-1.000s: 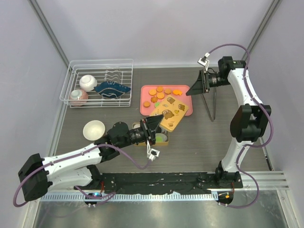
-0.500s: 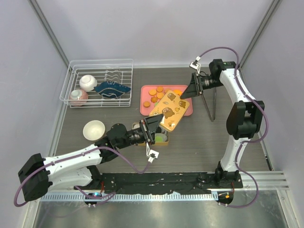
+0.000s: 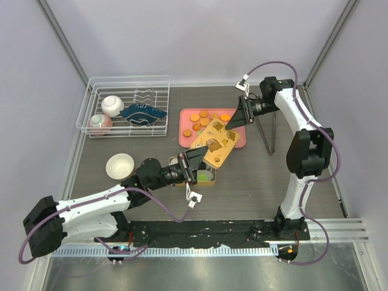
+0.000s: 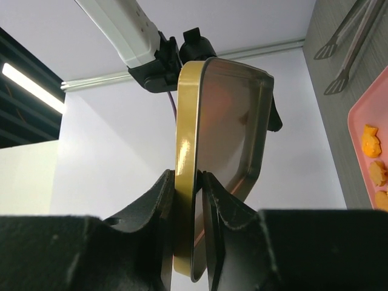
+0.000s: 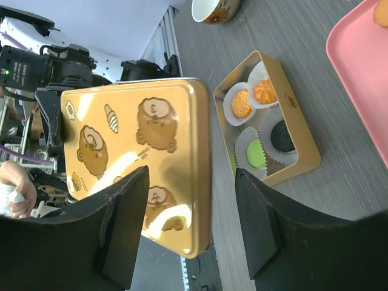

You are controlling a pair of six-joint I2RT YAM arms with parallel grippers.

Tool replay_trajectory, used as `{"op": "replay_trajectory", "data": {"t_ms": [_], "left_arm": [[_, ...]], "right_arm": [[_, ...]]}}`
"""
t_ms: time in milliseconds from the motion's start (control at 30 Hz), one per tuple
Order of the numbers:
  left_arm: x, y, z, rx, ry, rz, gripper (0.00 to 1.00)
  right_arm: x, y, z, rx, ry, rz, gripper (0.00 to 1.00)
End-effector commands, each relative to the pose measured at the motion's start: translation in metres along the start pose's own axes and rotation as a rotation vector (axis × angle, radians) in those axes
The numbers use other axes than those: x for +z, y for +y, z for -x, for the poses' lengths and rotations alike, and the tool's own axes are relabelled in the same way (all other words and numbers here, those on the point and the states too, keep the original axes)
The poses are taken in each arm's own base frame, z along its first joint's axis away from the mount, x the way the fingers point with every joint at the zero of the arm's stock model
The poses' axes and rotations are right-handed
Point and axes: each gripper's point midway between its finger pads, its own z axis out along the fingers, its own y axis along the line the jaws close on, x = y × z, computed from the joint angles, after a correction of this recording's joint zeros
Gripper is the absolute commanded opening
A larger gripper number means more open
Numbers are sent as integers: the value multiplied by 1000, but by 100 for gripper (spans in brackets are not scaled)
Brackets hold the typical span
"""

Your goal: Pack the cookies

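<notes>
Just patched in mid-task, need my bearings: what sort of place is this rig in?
Probably a lab test cell staged as a kitchen: plain pale enclosure walls, a white wire dish rack, a pink plastic tray on the grey tabletop.

Right arm [image 3: 306,118]: swung left, folding in from the surface's right side.
Right pincer [image 3: 237,115]: came over the pink tray [image 3: 183,124], close to the lid [image 3: 218,144] and its far corner.
Lid: edged slightly farther over the tray.
</notes>
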Motion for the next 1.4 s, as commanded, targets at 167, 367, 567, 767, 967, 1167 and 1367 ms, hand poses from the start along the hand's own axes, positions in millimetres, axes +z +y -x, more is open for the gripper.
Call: {"op": "replay_trajectory", "data": {"t_ms": [167, 367, 567, 767, 967, 1167, 1367], "left_arm": [[-3, 18, -12, 36, 21, 66, 27], [-4, 9, -17, 32, 38, 41, 27], [-8, -2, -22, 27, 67, 8, 30], [-12, -16, -25, 22, 95, -25, 33], [-19, -29, -27, 8, 129, -43, 36], [-29, -39, -35, -19, 194, -59, 41], [-43, -53, -42, -52, 265, -89, 48]], "right_arm": [[10, 47, -22, 88, 57, 66, 52], [8, 54, -21, 70, 51, 68, 32], [5, 62, -19, 47, 42, 64, 18], [-2, 62, -11, 34, 16, 54, 4], [-19, 57, 0, 40, -40, 35, 1], [-27, 57, 8, 31, -68, 27, 1], [-32, 58, 14, 40, -100, 52, 1]]}}
